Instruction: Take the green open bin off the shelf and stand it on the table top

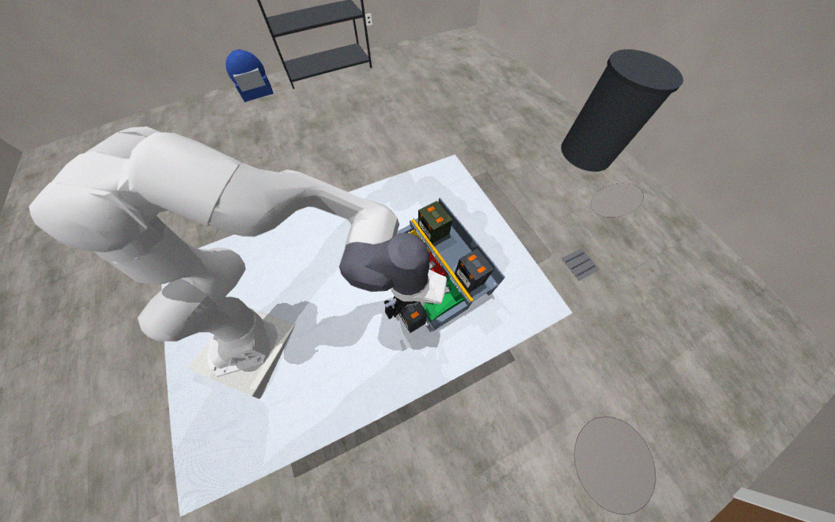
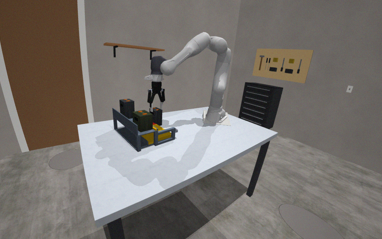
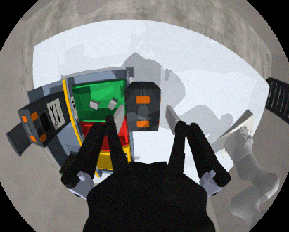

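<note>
Two gray parts [image 3: 103,104] lie in the green bin [image 3: 95,114], left of a dark box [image 3: 143,114] and away from the counter's [image 3: 207,84] right edge.
</note>
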`<state>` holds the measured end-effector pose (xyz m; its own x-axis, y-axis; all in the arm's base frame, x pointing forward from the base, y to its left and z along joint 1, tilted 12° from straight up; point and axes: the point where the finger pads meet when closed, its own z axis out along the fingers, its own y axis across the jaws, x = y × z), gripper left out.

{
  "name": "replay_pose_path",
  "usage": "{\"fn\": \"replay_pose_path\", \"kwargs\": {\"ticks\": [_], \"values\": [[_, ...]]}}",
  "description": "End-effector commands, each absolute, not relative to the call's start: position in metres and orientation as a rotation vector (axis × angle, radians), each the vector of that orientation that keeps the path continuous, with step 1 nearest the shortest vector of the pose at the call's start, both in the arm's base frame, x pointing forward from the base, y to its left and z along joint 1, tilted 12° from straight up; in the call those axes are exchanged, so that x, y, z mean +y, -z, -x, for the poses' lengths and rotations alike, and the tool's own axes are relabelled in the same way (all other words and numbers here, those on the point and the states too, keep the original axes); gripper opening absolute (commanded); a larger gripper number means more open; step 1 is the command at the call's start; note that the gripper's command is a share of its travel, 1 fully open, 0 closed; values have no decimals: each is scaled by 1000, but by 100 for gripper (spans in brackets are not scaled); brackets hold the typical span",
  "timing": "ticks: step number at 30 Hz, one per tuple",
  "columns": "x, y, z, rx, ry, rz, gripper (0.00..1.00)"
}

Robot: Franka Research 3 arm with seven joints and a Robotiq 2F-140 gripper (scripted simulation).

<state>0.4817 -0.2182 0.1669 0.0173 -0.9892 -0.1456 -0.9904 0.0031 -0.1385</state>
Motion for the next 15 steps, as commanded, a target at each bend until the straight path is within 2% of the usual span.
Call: {"fn": "replay_pose_path", "kwargs": {"ticks": [1, 15], "values": [[-220, -168, -486, 2058, 17, 2099, 57], [-216, -140, -491, 2058, 17, 2099, 57]]}}
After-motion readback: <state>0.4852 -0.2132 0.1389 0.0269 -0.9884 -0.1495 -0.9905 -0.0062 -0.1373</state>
